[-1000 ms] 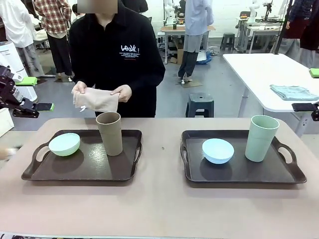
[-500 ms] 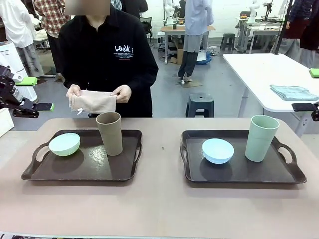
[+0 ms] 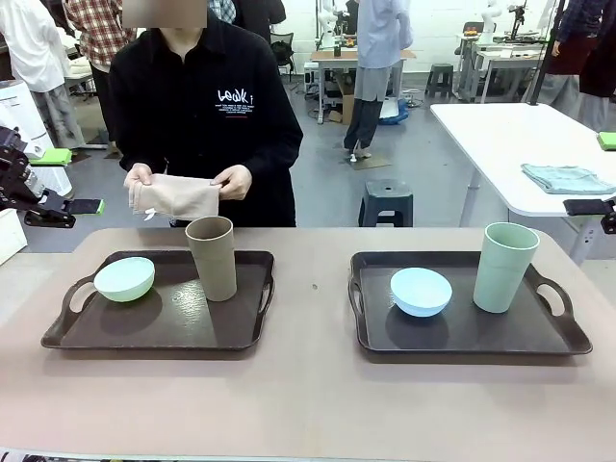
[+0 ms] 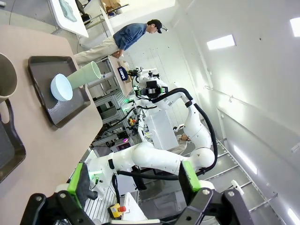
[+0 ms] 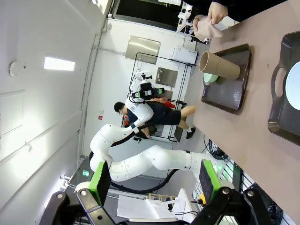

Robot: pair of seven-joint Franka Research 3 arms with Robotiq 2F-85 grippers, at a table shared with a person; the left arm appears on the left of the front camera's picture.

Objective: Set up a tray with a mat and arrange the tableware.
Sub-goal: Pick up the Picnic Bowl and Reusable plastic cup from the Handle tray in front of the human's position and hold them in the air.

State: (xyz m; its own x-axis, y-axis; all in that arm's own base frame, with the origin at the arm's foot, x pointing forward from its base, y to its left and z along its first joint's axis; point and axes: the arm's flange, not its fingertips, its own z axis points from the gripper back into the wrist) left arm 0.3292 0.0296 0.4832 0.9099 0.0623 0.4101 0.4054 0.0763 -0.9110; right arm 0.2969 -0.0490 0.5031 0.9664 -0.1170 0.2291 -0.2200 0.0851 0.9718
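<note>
Left claw [image 4: 133, 180], right claw [image 5: 154, 182] gape wide. Left tray [image 3: 144, 335] holds mint bowl [image 3: 124, 278], tan-brown cup [image 3: 212, 257] upright at its three o'clock; right tray [image 3: 462, 334], blue bowl [image 3: 421, 291], pale green cup [image 3: 504, 267] upright.

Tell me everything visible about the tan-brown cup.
The tan-brown cup is tall and handleless, narrowing slightly toward its base, matte and plastic-looking. It stands upright, mouth up, on the dark brown tray at the robot's left, in that tray's far right part. The mint green bowl sits apart from it, to its left. Only the tray touches it.
</note>
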